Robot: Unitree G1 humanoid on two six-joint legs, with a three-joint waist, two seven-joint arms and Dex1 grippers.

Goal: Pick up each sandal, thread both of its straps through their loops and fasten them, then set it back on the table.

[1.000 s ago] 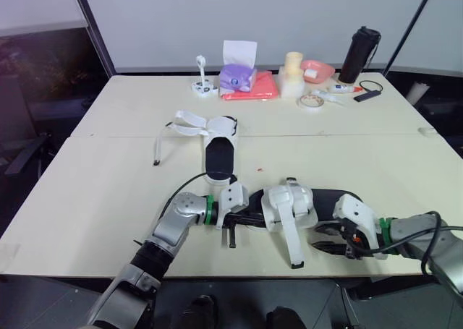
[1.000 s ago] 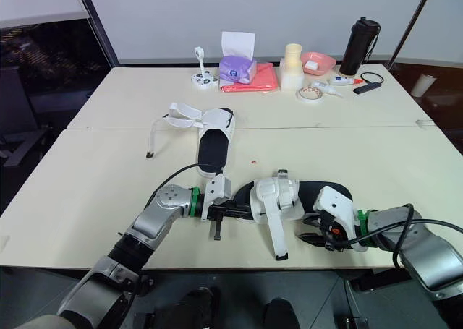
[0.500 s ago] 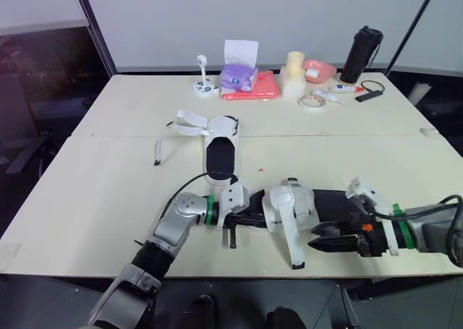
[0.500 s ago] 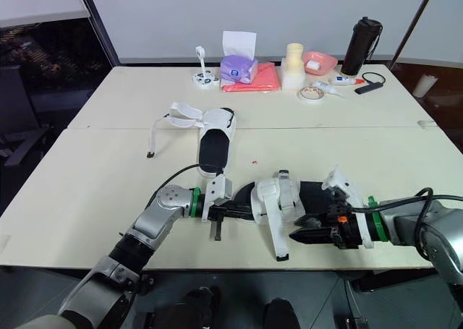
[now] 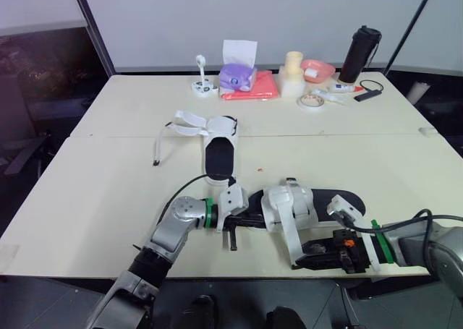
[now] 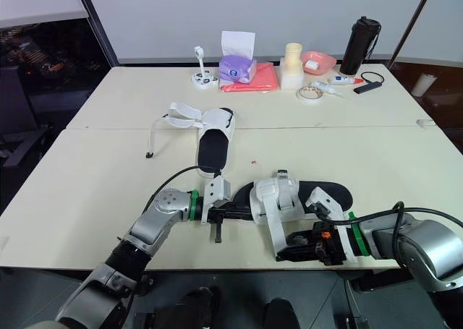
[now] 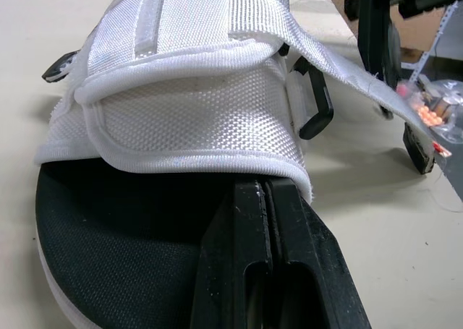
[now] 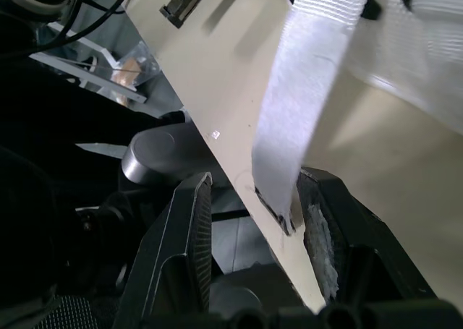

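— what has changed since the last check?
— my right gripper [image 8: 253,181] has left the heel side of the near sandal [image 5: 338,199] and come down to the table's front edge, at the tip of the loose strap [image 8: 289,119]. my left gripper [image 7: 269,191] has not shifted.
— state of the right fingers?
— apart, with the strap's end hanging between them. it lies close against one finger [image 8: 329,235]; the other [image 8: 181,249] stands clear of it. nothing is clamped.
— and the left?
— pressed together, lying on the black footbed at the toe end, tips tucked under the edge of the white upper [image 7: 188,105]. whether they pinch any of it i cannot tell.
— position of the sandal?
— flat on the table [image 5: 108,184], near the front edge, between my two grippers. the strap runs from the upper towards me, past a black loop [image 7: 316,101], and its end is free.
— the other one?
— the far sandal [image 5: 219,152] lies further back by the table's middle seam, its straps [image 5: 184,123] spread loose to my left, well apart from my right gripper.
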